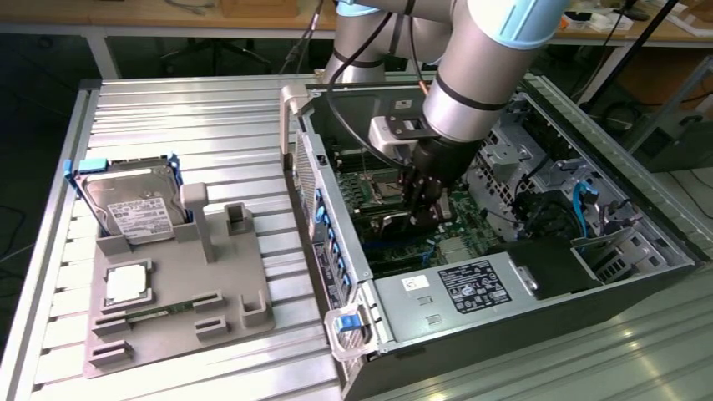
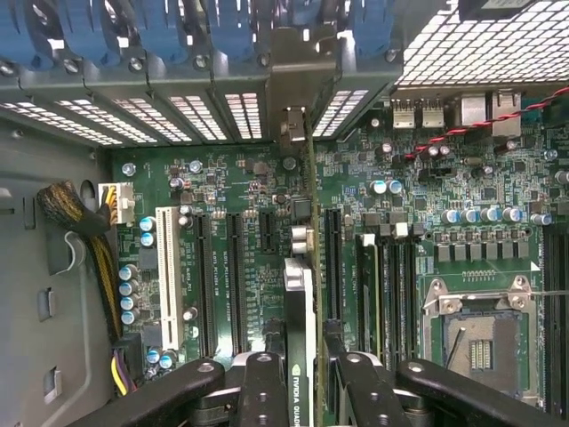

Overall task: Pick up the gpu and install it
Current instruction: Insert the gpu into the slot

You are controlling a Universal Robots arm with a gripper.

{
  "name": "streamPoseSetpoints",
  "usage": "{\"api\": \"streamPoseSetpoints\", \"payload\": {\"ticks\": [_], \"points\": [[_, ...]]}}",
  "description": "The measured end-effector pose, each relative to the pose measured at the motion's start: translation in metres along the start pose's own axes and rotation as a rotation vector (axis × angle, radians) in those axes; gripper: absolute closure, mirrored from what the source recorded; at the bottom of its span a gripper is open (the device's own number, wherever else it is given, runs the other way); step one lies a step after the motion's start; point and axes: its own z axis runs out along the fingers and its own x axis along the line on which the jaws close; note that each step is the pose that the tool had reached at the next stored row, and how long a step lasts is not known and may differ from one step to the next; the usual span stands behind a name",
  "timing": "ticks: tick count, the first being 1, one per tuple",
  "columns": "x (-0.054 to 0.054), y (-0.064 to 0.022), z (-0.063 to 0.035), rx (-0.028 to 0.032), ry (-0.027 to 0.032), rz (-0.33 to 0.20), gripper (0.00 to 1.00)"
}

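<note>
— Jaws?
— Clamped across the thin, dark, flat gpu (image 2: 300,307) — the black gripper (image 2: 304,378) holds it edge-down over the slots of the green motherboard (image 2: 222,182).
— Handling?
— Probably light, stiff, fragile — hold the bare edges, not components.

1 robot arm (image 1: 479,75) in all; tabletop (image 1: 200,117) has 1 pc case (image 1: 523,351) & 1 gray tray (image 1: 212,292). Tray: 1 hard drive (image 1: 134,205) at far corner on ext. view's left, 1 processor chip (image 1: 127,284) by same-side edge, 1 RAM stick (image 1: 150,316) near front edge. Case: 1 graphics card (image 2: 300,338), 1 mainboard (image 2: 240,178) w/ 1 white slot (image 2: 166,276) & 1 processor socket (image 2: 480,334), 1 power supply box (image 1: 457,296) at near corner.
</note>
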Motion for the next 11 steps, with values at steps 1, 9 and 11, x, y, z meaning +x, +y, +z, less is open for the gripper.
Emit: {"api": "streamPoseSetpoints", "payload": {"ticks": [1,9,11], "points": [[0.0002,-0.0001,-0.0001,-0.0003,0.0001,0.001,0.73],[0.0014,-0.0004,0.0003,-0.0006,0.0001,0.007,0.73],[0.0013,-0.0005,0.0007,-0.0009,0.0000,0.008,0.73]]}}
